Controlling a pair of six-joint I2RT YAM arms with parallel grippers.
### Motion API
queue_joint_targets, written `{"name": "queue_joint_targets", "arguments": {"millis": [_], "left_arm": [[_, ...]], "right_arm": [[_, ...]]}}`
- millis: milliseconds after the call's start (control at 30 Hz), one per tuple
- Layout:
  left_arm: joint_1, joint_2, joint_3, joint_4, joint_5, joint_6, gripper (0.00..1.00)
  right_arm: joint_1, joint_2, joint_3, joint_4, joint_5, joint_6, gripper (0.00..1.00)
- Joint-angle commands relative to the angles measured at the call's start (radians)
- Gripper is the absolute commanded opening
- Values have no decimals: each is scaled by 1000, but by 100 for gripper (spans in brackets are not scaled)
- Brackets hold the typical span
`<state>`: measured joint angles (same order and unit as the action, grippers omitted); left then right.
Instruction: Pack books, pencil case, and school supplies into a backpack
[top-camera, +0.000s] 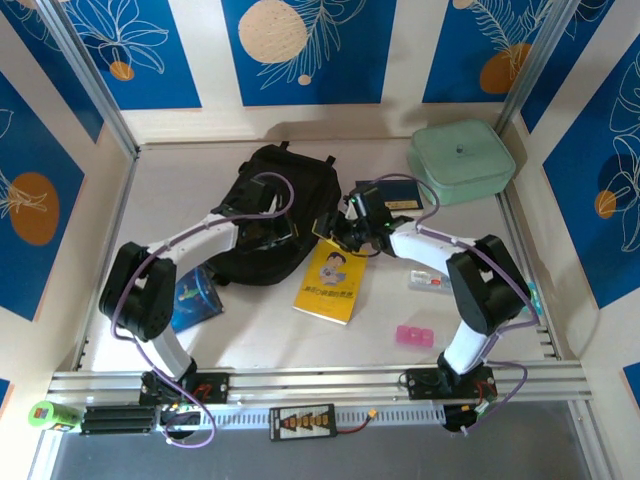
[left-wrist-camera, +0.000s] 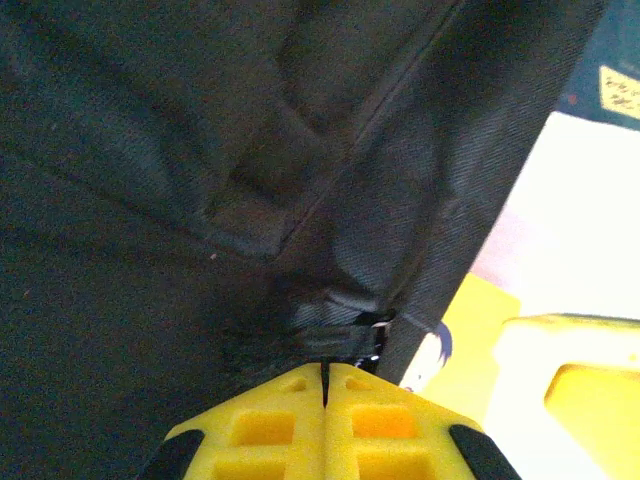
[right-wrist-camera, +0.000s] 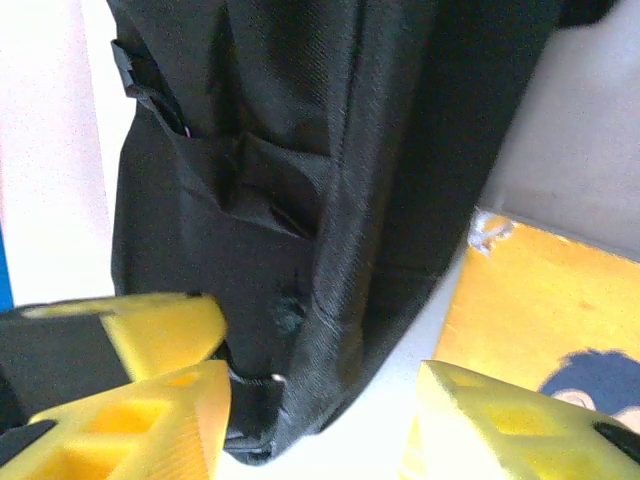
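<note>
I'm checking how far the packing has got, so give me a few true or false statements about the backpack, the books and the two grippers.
1. The yellow book is inside the backpack. False: it lies on the table beside the backpack.
2. The left gripper is shut, right up against the backpack's fabric. True.
3. The right gripper is shut. False: its fingers stand apart.
4. The mint green case sits at the table's far right corner. True.
5. The pink block lies on top of the mint green case. False: it lies on the table, toward the near edge.
</note>
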<state>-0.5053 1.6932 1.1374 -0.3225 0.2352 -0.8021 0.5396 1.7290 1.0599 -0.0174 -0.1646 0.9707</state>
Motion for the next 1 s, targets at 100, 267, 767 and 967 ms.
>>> {"name": "queue_joint_targets", "arguments": {"millis": [100,267,767,967], "left_arm": [[-8,-29,-38,-17,-8,24,0],[-10,-40,-48,-38,-16,37,0],[-11,-240,-149,-285,-253,83,0],[-10,-338,-231,-335,-299,70,0]], "right_arm": [[18,98,98,-120,4,41,54],[23,148,142,-160,22,52,51],[-10,192,197,-208,111,24,5],[-10,211,212,-207,105,10,4]]}}
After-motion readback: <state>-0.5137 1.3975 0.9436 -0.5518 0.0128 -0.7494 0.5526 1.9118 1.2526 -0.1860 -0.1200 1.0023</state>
